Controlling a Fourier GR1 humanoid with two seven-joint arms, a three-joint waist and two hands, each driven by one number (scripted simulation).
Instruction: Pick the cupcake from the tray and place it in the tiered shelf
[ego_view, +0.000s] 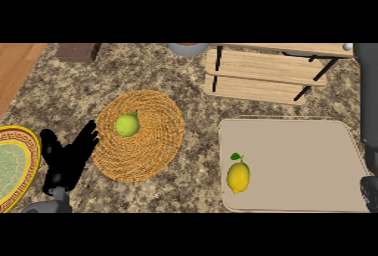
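On the desk (74, 82), a lemon (238, 177) lies on the tray (310, 150), shelf (266, 70) at 12 o'clock, left hand (68, 155) released at 9 o'clock; right hand's state untellable.

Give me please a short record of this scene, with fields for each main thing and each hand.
beige rectangular tray: right, holds yellow lemon
round woven straw mat: centre, holds green pear
wooden tiered shelf: behind the tray
yellow patterned plate: left edge
cupcake: not visible
left hand: open, beside the mat
right hand: only grey forearm at right edge
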